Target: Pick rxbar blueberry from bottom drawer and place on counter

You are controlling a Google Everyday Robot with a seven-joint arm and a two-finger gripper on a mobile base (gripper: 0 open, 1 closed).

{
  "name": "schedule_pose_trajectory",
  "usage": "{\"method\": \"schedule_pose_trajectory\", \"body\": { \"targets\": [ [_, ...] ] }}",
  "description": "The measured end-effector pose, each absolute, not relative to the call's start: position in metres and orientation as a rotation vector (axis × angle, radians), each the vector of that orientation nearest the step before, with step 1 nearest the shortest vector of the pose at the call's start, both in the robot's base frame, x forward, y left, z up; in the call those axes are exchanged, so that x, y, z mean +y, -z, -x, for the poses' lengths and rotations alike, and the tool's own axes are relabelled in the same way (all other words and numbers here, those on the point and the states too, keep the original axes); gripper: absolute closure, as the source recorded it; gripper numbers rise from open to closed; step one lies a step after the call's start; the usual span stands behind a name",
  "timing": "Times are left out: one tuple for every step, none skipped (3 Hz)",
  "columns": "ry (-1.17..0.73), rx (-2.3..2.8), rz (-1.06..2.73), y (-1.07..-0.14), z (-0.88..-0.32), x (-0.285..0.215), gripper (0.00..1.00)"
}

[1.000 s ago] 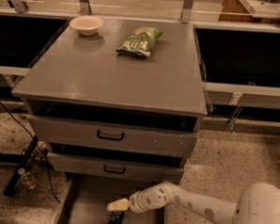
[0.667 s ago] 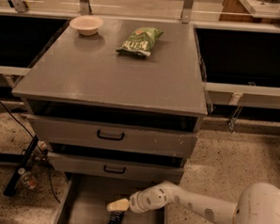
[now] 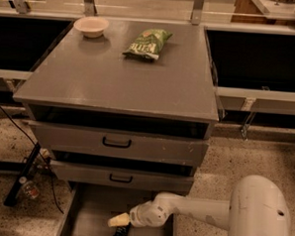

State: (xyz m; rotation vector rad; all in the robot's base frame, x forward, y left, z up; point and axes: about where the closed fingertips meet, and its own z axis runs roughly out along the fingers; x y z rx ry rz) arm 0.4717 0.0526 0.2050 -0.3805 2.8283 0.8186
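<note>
Reaching arm [image 3: 192, 209]: stretched left, low over open bottom drawer [image 3: 90, 216]
gripper [image 3: 118, 220]: above drawer floor; grip state cannot tell
rxbar blueberry [image 3: 122, 233]: on drawer floor, just beneath gripper
counter [image 3: 114, 83]: green chip bag [image 3: 147, 43], bowl [image 3: 91, 26] at far side

Pale bowl [image 3: 91, 26] at back-left corner of counter [image 3: 114, 83]; green chip bag [image 3: 147, 43] nr back edge, right of centre, well apart from bowl. Top drawer [image 3: 77, 136] and middle drawer [image 3: 154, 181], each w/ black handle. Bottle [image 3: 29, 188] and black cables [image 3: 18, 128] on speckled floor [image 3: 254, 160], left side. Gripper [image 3: 120, 221] low nr btm edge of view
</note>
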Motion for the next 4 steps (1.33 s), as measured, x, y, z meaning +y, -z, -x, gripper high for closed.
{"method": "schedule_pose_trajectory", "body": {
  "targets": [
    [-0.764,2.856,0.266,-0.193,-0.469,0.076,0.0],
    [-0.766,2.856,0.269,-0.193,-0.469,0.076,0.0],
    [-0.798,2.859,0.236,-0.185,-0.463,0.081,0.0],
    [-0.809,2.866,0.243,-0.18,-0.456,0.089,0.0]
  ]
}}
